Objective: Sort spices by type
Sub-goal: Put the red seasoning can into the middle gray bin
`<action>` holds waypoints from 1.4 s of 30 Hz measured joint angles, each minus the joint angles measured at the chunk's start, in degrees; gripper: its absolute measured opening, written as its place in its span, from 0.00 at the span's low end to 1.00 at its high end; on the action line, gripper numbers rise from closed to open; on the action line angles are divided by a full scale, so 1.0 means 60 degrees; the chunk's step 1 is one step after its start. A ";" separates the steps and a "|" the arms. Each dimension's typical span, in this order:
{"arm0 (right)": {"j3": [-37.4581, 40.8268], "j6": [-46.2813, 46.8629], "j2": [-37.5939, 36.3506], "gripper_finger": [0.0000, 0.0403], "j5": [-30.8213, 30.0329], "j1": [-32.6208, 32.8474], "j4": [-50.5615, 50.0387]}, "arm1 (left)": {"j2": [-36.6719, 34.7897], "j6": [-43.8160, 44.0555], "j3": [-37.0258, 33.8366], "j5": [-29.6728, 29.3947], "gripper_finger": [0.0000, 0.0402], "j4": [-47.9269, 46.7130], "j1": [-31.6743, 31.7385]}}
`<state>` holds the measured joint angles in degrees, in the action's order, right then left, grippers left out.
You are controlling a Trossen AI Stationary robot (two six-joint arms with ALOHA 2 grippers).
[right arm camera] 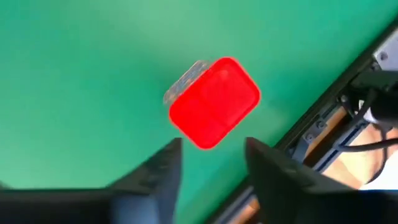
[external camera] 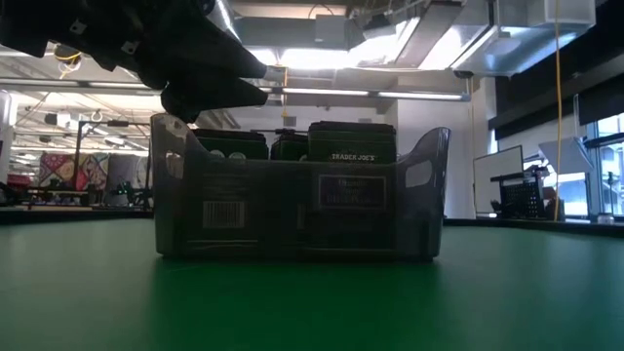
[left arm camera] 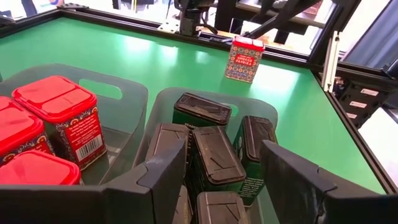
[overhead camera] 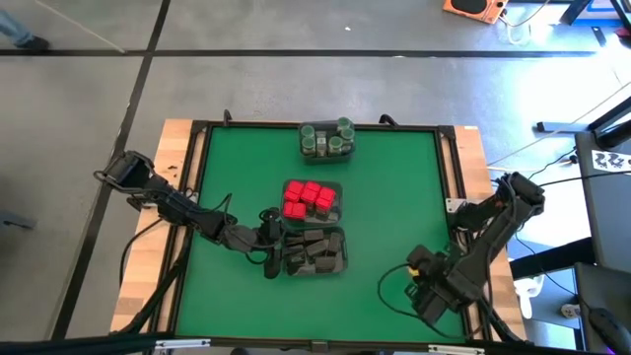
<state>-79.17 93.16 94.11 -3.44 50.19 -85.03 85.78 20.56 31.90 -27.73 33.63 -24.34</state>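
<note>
Grippers first: the left gripper [overhead camera: 273, 247] hung at the left end of the tray of dark tins [overhead camera: 317, 251], its fingers [left arm camera: 163, 171] spread wide with nothing between them, just above the black-lidded tins [left arm camera: 214, 152]. The right gripper [overhead camera: 426, 278] stood near the right front corner of the bench [overhead camera: 394, 177], directly over a single red tin [right arm camera: 214, 101]; its fingers [right arm camera: 165, 165] were apart and did not touch the tin. From above, this tin was hidden under the right arm, and only the wrist views showed it standing alone on the green mat, close to the black frame.

Beside the dark tins, the red tins [overhead camera: 310, 198] filled a second clear tray [overhead camera: 338, 197], touching the first. The green-lidded jars [overhead camera: 327, 138] sat in a third tray at the far edge, well apart.

From table height, one tray wall [external camera: 292, 210] blocked almost everything; labels behind it were hard to read, and the arm above was only a dark shape.

Around the green bench ran a wooden border, then grey floor. Behind it were ceiling lights and large windows.
</note>
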 joint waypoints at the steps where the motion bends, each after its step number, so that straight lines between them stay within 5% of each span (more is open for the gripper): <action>1: 0.0084 0.0481 0.0000 0.45 -0.0182 0.0090 0.0006 | 0.0000 0.0004 0.0000 0.0000 0.50 0.0000 0.0000; 6: 0.0782 0.2435 -0.0007 0.70 -0.0805 0.0364 0.0586 | 0.0000 0.0009 0.0000 0.0000 0.50 0.0003 0.0000; 10: 0.1464 0.3563 -0.0018 0.80 -0.1350 0.0514 0.0961 | 0.0000 0.0011 0.0000 0.0000 0.50 0.0003 0.0000; 16: 0.2474 0.4159 -0.0022 0.83 -0.1476 0.0506 0.2113 | 0.0000 0.0062 0.0000 0.0000 0.50 0.0003 0.0000; 21: 0.3138 0.3889 -0.0025 0.73 -0.1258 0.0506 0.2995 | 0.0000 0.0069 0.0000 0.0000 0.50 0.0008 0.0018; 26: 0.3267 0.2976 -0.0025 0.53 -0.1442 0.0506 0.3272 | 0.0000 0.0086 0.0000 -0.0029 0.50 0.0007 0.0018; 34: 0.2753 -0.0137 -0.0025 0.53 -0.2987 0.0244 0.3069 | 0.0000 0.0069 0.0000 -0.0025 0.50 0.0011 0.0018; 42: 0.1340 -0.4624 -0.0022 0.53 -0.4425 -0.1392 0.2838 | -0.0351 0.0094 0.0000 -0.0029 0.50 -0.0078 0.0091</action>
<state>-71.13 65.42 93.97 -29.99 41.84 -68.00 83.67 21.12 31.90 -27.90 33.16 -23.79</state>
